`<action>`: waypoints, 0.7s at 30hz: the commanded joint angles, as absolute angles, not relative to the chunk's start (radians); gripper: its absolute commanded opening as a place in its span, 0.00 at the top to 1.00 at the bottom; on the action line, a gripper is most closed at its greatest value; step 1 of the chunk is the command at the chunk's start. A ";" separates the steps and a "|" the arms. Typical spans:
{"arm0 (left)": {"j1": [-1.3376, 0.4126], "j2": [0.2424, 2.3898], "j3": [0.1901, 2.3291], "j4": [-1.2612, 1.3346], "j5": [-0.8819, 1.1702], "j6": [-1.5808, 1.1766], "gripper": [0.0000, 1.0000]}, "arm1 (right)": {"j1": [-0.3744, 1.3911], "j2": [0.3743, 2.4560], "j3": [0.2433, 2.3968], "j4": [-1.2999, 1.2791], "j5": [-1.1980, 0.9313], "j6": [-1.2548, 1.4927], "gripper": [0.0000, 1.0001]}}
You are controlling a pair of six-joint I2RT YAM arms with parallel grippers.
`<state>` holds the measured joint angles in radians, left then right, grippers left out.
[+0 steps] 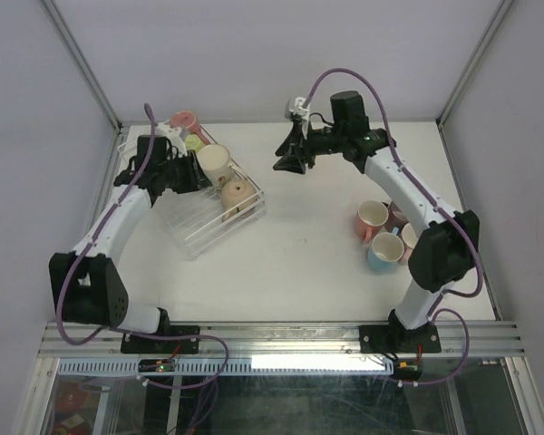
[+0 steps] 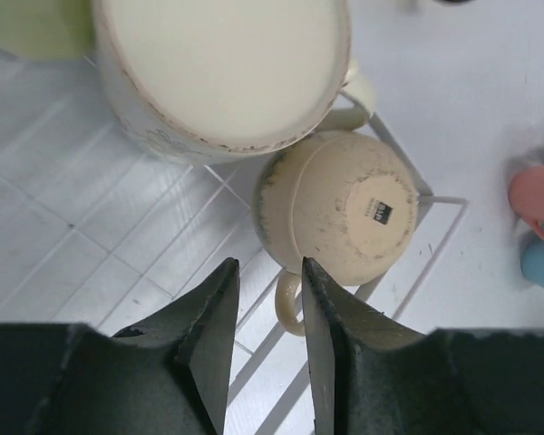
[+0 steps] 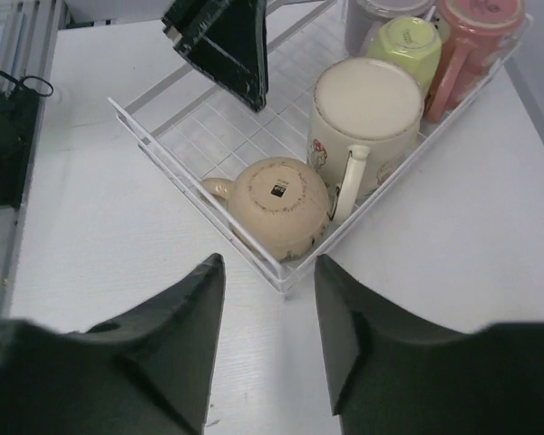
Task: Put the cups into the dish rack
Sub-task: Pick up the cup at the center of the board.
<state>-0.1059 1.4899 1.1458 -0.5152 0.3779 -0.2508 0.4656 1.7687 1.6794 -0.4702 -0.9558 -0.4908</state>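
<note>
The clear dish rack (image 1: 195, 227) (image 3: 163, 149) lies at the left. Inside it are a beige cup (image 1: 235, 195) (image 2: 344, 204) (image 3: 276, 204) standing upside down, a big cream cup (image 1: 215, 161) (image 2: 218, 63) (image 3: 367, 104), a yellow-green cup (image 3: 406, 41) and a pink cup (image 1: 183, 120) (image 3: 476, 36). My left gripper (image 1: 202, 178) (image 2: 269, 265) hangs open over the rack, with the beige cup's handle (image 2: 290, 304) lying well beyond its tips. My right gripper (image 1: 286, 163) (image 3: 268, 260) is open and empty above the table, just off the rack's near corner.
Several more cups stand grouped on the table by the right arm: a pink one with a cream inside (image 1: 373, 219), a light blue one (image 1: 384, 251) and a mauve one (image 1: 399, 213). A lilac-grey cup (image 3: 367, 14) sits at the rack's far end.
</note>
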 commanded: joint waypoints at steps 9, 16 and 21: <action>-0.106 1.129 1.081 -0.038 0.126 -0.301 0.02 | 0.288 1.416 1.381 -0.442 -0.969 -0.637 0.12; -0.100 1.160 1.095 0.051 0.253 -0.449 0.01 | 0.091 1.306 1.290 -0.551 -0.914 -0.645 0.14; -0.101 1.167 1.052 0.156 0.306 -0.558 0.01 | -0.030 1.278 1.283 -0.760 -0.812 -0.753 0.14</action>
